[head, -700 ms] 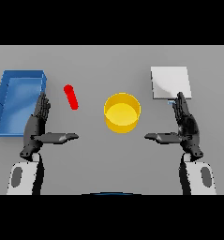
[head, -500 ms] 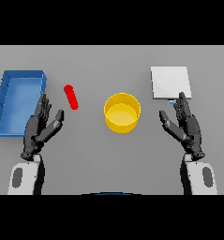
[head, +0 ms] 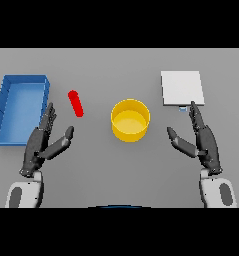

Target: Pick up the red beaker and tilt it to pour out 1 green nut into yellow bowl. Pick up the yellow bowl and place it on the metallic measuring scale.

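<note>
the red beaker [head: 75, 103] stands upright on the grey table [head: 106, 170], a slim red cylinder just beyond the left hand [head: 41, 146], whose straight, spread fingers hold nothing. the yellow bowl [head: 130, 120], round and open-topped, sits between both thumbs. the right hand [head: 203, 144] is likewise open and empty, fingertips touching the near edge of the metallic measuring scale [head: 182, 88]. a blue tray [head: 2, 112] lies outside the left fingers.

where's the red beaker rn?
Head view: the red beaker stands on the table's left side, between the blue bin and the yellow bowl, just beyond the open left hand, untouched.
</note>
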